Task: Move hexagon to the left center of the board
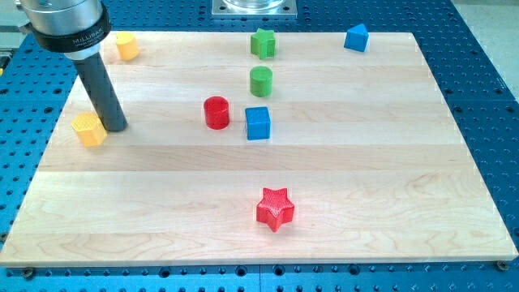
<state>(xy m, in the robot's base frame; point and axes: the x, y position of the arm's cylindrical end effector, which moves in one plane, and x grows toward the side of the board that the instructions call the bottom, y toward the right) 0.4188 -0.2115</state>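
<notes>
A yellow hexagon (89, 129) lies near the left edge of the wooden board (365, 186), about mid-height. My tip (115, 127) rests on the board just right of the hexagon, touching or almost touching its right side. The dark rod rises from there up and to the left to the arm's metal collar (63, 24) at the view's top left.
A second yellow block (126, 46) sits at the top left corner. A green star (263, 43), a green cylinder (261, 82), a red cylinder (216, 112) and a blue cube (258, 123) stand around the centre top. A blue block (356, 37) is top right, a red star (275, 208) at the lower centre.
</notes>
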